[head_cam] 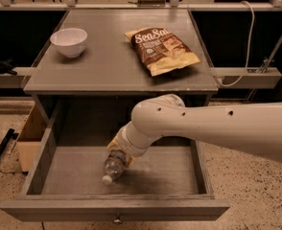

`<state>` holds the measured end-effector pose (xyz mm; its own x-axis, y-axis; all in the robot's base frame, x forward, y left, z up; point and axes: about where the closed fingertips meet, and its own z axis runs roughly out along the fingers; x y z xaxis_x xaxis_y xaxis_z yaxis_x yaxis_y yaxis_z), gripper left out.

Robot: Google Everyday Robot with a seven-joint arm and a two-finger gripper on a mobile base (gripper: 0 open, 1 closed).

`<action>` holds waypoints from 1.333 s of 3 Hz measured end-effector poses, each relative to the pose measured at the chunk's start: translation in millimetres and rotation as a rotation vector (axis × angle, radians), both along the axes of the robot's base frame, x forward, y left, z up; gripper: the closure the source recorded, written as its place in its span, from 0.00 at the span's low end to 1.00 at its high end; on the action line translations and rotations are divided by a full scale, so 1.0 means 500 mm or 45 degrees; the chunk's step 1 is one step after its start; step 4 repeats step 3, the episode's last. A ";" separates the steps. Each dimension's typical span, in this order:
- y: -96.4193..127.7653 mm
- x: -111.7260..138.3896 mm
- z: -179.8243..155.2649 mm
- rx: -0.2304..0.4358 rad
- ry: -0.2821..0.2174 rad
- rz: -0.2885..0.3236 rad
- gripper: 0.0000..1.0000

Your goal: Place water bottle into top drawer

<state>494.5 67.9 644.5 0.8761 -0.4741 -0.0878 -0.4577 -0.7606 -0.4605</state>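
The top drawer (179,172) is pulled open below the grey tabletop, with its flat front panel and small round knob (117,220) nearest the camera. The water bottle (113,166) is inside the drawer, left of centre. It is tilted, with its white cap pointing down toward the front left, at or just above the drawer floor. My gripper (121,152) reaches down into the drawer from the right on a white arm. Its yellowish fingers are opening around the bottle's upper body, and the bottle's base is hidden behind them.
On the tabletop (107,71) sit a white bowl (69,41) at back left and a snack bag (161,49) at back right. A tan cardboard box (29,139) stands on the floor to the left of the drawer. A white cable (241,51) hangs at the right.
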 end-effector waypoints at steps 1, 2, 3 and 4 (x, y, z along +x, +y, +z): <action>0.000 0.000 0.000 0.000 0.000 0.000 0.04; 0.000 0.000 0.000 0.000 0.000 0.000 0.00; 0.000 0.000 0.000 0.000 0.000 0.000 0.00; 0.000 0.000 0.000 0.000 0.000 0.000 0.00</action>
